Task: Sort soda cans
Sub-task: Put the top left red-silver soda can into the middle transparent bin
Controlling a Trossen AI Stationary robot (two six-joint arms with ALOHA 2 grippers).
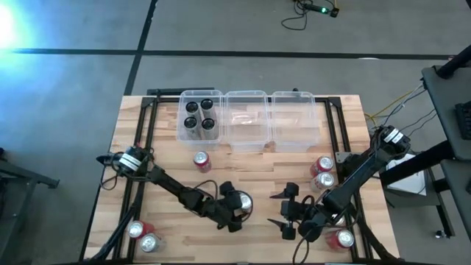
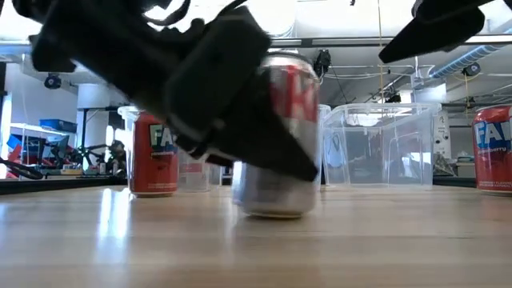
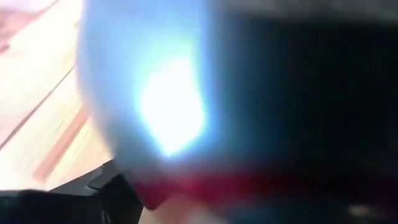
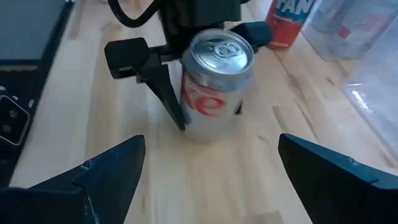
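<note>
A silver soda can [image 4: 217, 81] with a red logo stands tilted near the table's front middle [image 1: 241, 202], and my left gripper [image 1: 234, 206] is shut on it. My right gripper [image 1: 282, 210] hangs open just right of that can, its two fingers [image 4: 112, 168] spread wide and touching nothing. Several black cans [image 1: 200, 115] stand in the left one of three clear bins. Red cans stand on the table: one behind the held can [image 1: 202, 160], two at the right [image 1: 324, 171] and one at the front left [image 1: 143, 235]. My left gripper pinches the silver can by its side wall [image 4: 186, 93], one finger [image 4: 158, 81] on each side. The fingers come from the table's left, slanting down. The can leans [image 2: 280, 136], its bottom at the table top; whether it is clear of the wood I cannot tell.
The middle bin [image 1: 246, 118] and right bin [image 1: 294, 118] at the far edge hold no cans. Another red can [image 1: 342, 238] stands at the front right beside my right arm. Bare wood lies between the bins and the grippers.
</note>
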